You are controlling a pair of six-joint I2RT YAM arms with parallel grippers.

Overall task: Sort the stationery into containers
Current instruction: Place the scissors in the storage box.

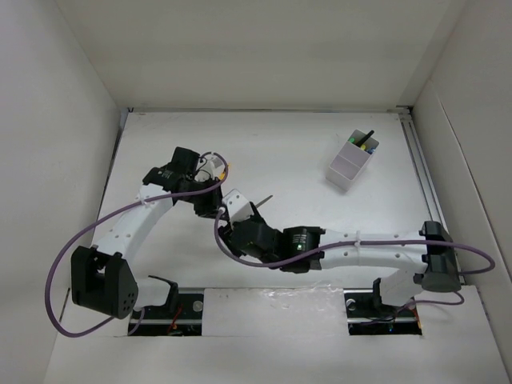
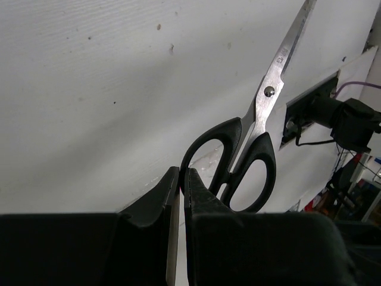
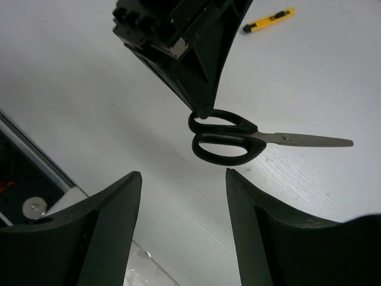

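Black-handled scissors point(image 2: 262, 119) are pinched by the rim of one handle loop in my shut left gripper point(image 2: 181, 174), blades pointing away. In the right wrist view the same scissors point(image 3: 238, 140) lie level just over the white table, with the left fingers coming down onto the upper loop. My right gripper point(image 3: 183, 174) stands open a short way in front of the handles, nothing between its fingers. A yellow utility knife with a black end lies farther off. The white two-compartment container point(image 1: 349, 166) stands at the back right, with markers point(image 1: 366, 142) upright in its far compartment.
In the top view both arms meet left of the table's centre, with only the scissors' blade tip point(image 1: 265, 198) showing between them. White walls enclose the table on three sides. A purple cable point(image 1: 64, 256) loops out from the left arm.
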